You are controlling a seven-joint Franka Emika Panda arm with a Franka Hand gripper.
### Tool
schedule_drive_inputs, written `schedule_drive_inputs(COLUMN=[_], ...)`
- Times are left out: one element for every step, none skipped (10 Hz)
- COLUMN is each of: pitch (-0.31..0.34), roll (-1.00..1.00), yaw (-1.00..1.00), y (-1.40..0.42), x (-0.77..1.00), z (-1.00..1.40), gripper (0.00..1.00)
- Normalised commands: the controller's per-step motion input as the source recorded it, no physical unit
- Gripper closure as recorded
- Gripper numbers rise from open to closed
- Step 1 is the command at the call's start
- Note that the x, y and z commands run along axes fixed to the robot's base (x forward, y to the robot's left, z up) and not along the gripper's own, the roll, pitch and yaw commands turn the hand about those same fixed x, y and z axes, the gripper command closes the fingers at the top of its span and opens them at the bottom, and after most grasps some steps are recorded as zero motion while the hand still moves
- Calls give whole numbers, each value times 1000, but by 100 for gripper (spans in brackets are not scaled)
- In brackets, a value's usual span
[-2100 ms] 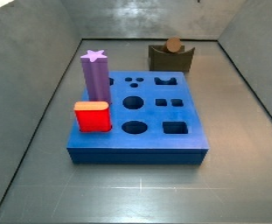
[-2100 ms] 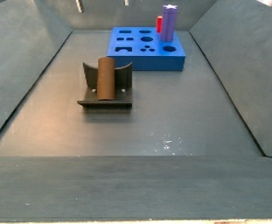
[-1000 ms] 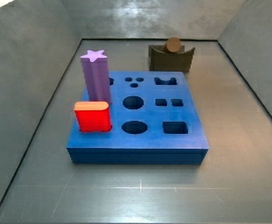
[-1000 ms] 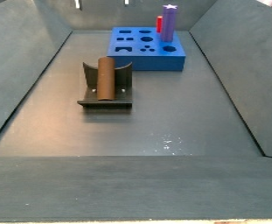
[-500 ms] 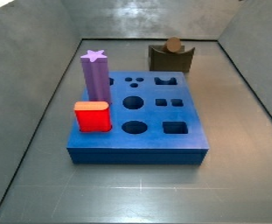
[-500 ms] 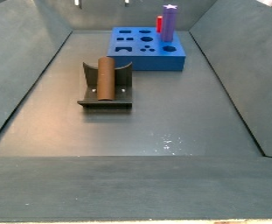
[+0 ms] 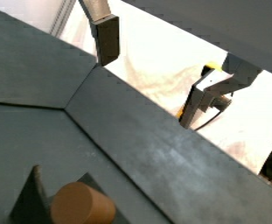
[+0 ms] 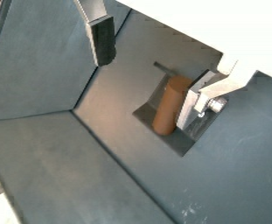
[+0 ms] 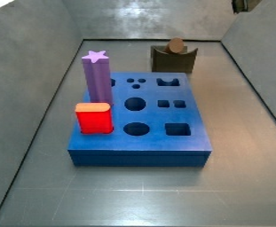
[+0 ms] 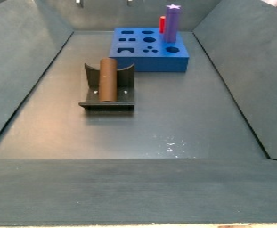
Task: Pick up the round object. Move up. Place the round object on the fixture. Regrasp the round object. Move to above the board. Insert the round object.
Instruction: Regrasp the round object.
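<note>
Grey metal walls slope down to a dark floor, and reading across a side view from the left I see the purple star-topped peg (image 9: 95, 78) and the red block (image 9: 94, 117) standing in the board (image 9: 140, 146), with the round object (image 9: 176, 46) lying in the notch of the fixture (image 9: 173, 59) just behind it. My gripper (image 8: 153, 63) hangs high above that fixture, spread wide with nothing between its fingers (image 8: 103, 39). I judge the regrasp is next; descending off-centre could knock the peg from its cradle or clip the fixture's wall.
</note>
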Motion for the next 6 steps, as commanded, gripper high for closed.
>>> schedule_drive_inputs(pitch=[206, 181, 135, 229, 178, 121], roll=[627, 466, 336, 382, 356, 317], yaw=[168, 189, 208, 205, 214, 217], y=[-50, -43, -41, 70, 69, 61], x=[96, 95, 89, 35, 39, 50], z=[-23, -16, -15, -1000, -1000, -1000], gripper=[0, 0, 0, 0, 0, 0])
